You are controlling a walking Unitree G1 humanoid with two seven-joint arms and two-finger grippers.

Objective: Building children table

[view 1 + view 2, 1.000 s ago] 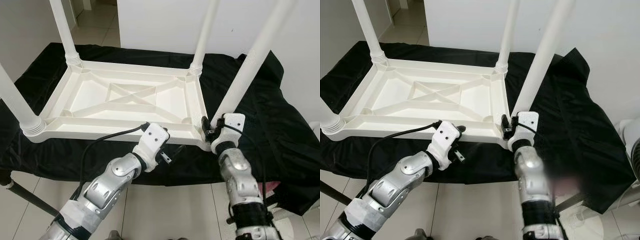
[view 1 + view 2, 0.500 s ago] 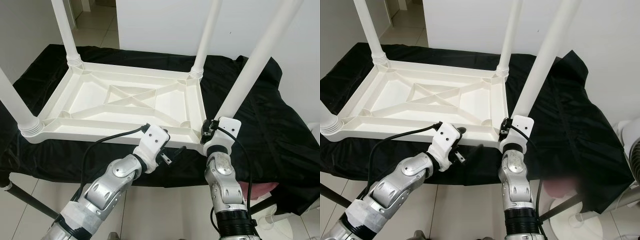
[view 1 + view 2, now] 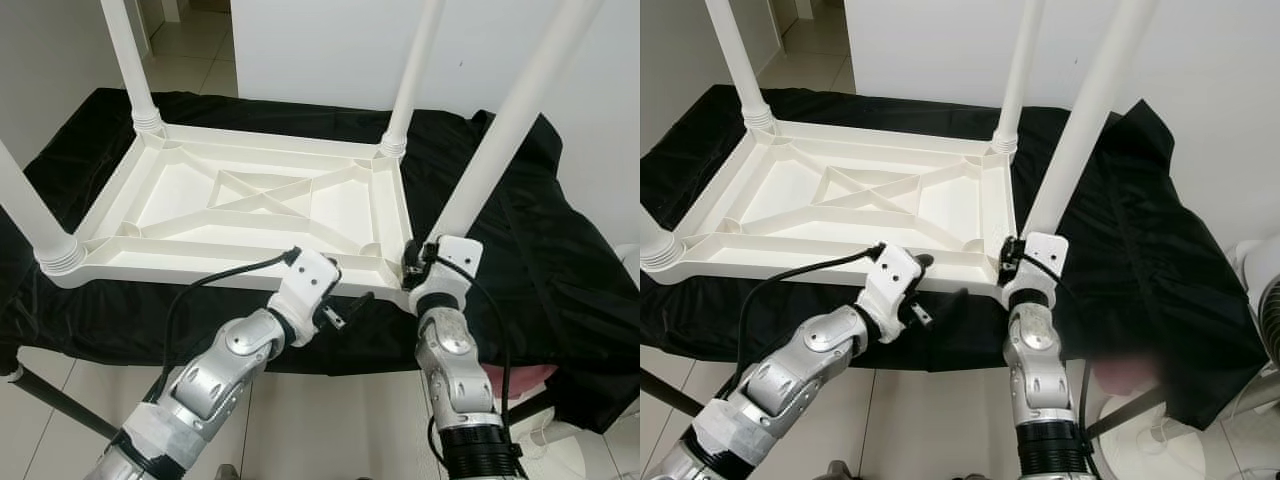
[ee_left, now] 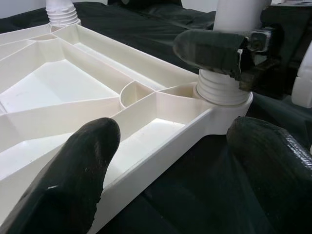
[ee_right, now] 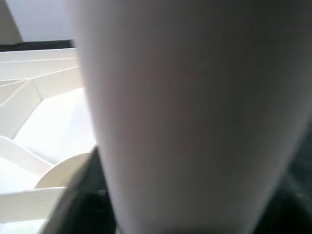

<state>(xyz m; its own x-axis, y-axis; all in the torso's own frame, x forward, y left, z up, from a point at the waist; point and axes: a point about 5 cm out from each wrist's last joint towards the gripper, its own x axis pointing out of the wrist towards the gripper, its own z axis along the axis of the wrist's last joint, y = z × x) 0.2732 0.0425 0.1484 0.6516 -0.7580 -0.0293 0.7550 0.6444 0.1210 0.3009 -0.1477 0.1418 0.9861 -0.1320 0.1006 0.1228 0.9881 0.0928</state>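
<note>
Four legs stood in the upturned children table (image 3: 250, 205) on the black-draped worktop (image 3: 520, 250). Your right gripper (image 3: 413, 262) stayed clamped on the near-right leg (image 3: 490, 160), its wrist swung inward, probably screwing it home. Left gripper (image 4: 170, 161) hung apart beside that corner.

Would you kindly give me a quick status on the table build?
Right gripper shut on near-right leg at its base. Left gripper open at upturned tabletop edge. All four legs standing.

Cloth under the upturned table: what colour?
Black, plain cloth; clearest in the left eye view.
</note>
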